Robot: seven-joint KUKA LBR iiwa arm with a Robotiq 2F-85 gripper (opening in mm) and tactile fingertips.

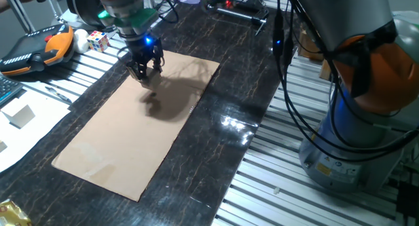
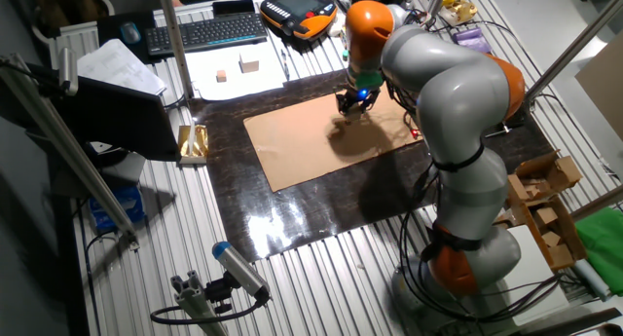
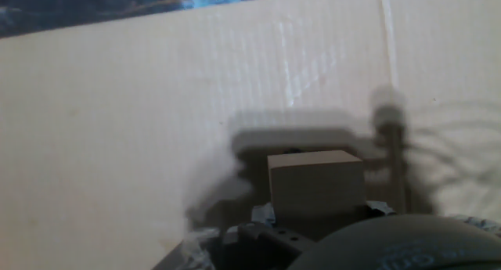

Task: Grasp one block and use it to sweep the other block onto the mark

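Gripper [image 1: 145,70] is pointing down over the cardboard sheet [image 1: 131,141], near the sheet's far corner in one fixed view, fingertips well clear of the surface. In the hand view a tan wooden block [image 3: 316,182] is sitting right at the fingertips, low centre of frame, its shadow spreading around it on the cardboard. Looks like the fingers are holding the block, but the finger pads are not showing clearly, so grip contact cannot be told for sure. In one fixed view the block is showing below the fingertips. In the other fixed view the gripper [image 2: 355,101] is sitting over the sheet's [image 2: 311,141] edge nearest the keyboard [image 2: 206,31] side.

Cardboard sheet is lying flat on the dark marbled desk top [image 1: 222,75], long side running diagonally. No second block or mark is showing on the cardboard in these views.

Off the desk's far left corner a multicoloured puzzle cube [image 1: 98,40] is sitting next to an orange-and-black teach pendant [image 1: 33,50]. Two small blocks [image 2: 237,69] are resting on white paper beside the keyboard, well apart from the gripper. Robot arm [image 2: 448,93] is arching over the desk's right edge.
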